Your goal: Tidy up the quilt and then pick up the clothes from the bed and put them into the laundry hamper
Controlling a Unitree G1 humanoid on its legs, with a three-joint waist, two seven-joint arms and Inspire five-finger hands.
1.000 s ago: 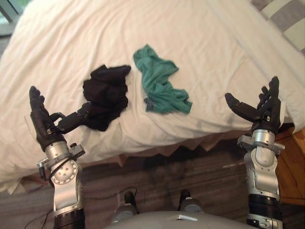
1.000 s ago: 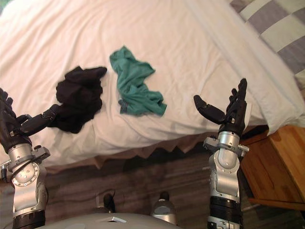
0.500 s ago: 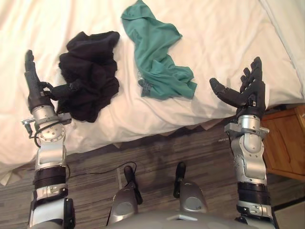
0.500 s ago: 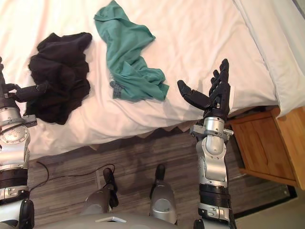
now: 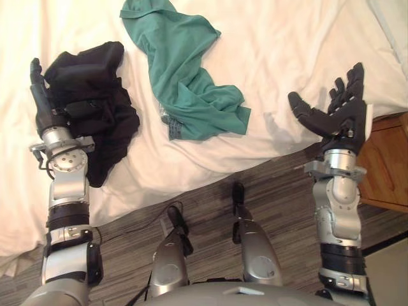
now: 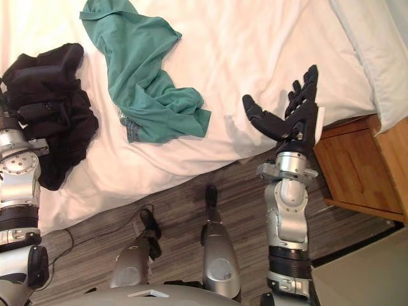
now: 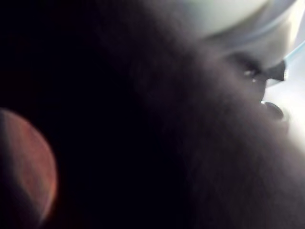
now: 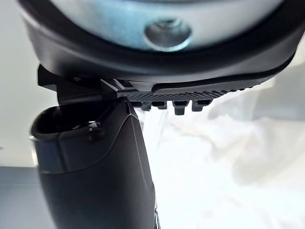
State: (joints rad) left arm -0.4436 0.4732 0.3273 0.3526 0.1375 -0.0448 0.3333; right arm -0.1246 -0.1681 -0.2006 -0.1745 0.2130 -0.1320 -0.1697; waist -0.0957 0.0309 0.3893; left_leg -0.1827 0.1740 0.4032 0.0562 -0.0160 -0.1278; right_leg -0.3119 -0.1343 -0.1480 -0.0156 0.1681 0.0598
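Two garments lie on the bed. The black garment point(image 5: 89, 115) is a crumpled, thick heap with folds piled on one another, and its lower part hangs towards the edge of the bed. The teal garment point(image 5: 185, 83) is thinner and looser, stretched out in a long twisted strip from 12 o'clock in the head view down towards the centre, with a bunched end nearest the robot. The two lie near each other but do not touch, with the black one at 9 o'clock from the teal one.

Both rest on a white quilt point(image 5: 287, 44) that shows soft wrinkles and covers the bed down to its near edge. Below that edge runs a grey-brown planked floor point(image 5: 280, 210). A wooden nightstand point(image 5: 386, 159) stands at 3 o'clock, just beside the corner of the bed.

The left hand point(image 5: 43, 105) stands at the left edge of the black garment, touching it, its fingers point(image 5: 36, 80) straight and pointing to 12 o'clock. Its thumb reaches over the dark cloth and is hard to make out. The right hand point(image 5: 338, 118) is held released with its fingers spread, over the corner of the bed next to the nightstand. It holds nothing, and the teal garment lies well apart from it at 10 o'clock.
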